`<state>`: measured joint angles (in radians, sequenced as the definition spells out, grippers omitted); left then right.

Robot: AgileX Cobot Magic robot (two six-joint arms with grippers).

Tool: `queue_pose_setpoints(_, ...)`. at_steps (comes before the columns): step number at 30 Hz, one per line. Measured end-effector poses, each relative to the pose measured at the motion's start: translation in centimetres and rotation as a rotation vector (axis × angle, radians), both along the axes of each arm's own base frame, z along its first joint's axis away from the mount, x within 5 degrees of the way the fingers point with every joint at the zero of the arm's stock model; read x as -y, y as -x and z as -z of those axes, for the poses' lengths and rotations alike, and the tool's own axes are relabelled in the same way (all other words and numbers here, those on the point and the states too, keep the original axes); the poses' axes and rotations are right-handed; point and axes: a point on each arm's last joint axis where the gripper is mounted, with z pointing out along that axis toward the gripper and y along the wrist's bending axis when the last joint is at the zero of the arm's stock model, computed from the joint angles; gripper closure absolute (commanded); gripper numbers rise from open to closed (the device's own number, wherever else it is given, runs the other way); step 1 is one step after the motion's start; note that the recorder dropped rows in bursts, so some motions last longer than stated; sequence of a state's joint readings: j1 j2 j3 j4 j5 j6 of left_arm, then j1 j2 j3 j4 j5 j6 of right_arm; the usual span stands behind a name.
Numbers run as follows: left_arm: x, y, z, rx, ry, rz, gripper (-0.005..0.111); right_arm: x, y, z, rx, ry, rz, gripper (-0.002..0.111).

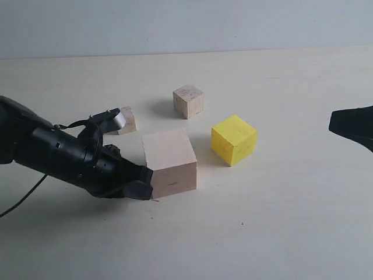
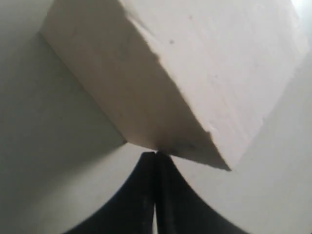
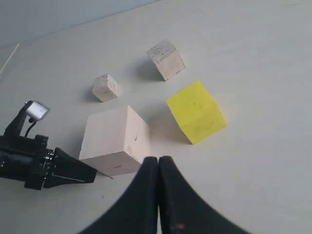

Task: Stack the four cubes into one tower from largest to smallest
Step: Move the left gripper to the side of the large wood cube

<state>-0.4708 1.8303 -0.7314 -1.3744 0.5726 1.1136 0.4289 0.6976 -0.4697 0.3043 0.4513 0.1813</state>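
Observation:
The large pale wood cube (image 1: 169, 162) stands on the table near the middle. My left gripper (image 1: 147, 182) is shut, its tips touching that cube's lower left edge (image 2: 161, 146). The yellow cube (image 1: 233, 139) sits just right of the large one, apart from it. One small pale cube (image 1: 188, 101) lies behind them, the smallest one (image 1: 126, 121) to the left, partly behind my left arm. My right gripper (image 3: 158, 159) is shut on nothing, held above the table; only its dark tip (image 1: 351, 125) shows at the right edge. No cube rests on another.
The pale tabletop (image 1: 280, 221) stretches out in front and to the right of the cubes. A grey wall (image 1: 186, 23) rises behind the table's far edge. The left arm's cable (image 1: 23, 198) trails off to the left.

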Motion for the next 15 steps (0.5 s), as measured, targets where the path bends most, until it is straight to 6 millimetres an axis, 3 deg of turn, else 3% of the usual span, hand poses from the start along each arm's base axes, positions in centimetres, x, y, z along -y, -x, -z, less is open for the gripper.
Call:
queue_pose_setpoints(9,1.2,-2.8,0.1,0.054,0.003,-0.028,0.107,0.0,0.0,0.0,0.003,0.007,-0.001,0.108)
queue_pose_setpoints(15,1.2,-3.5,-0.2,0.083,-0.011,-0.055,0.107,0.0,0.0,0.0,0.005,0.010,-0.002,0.108)
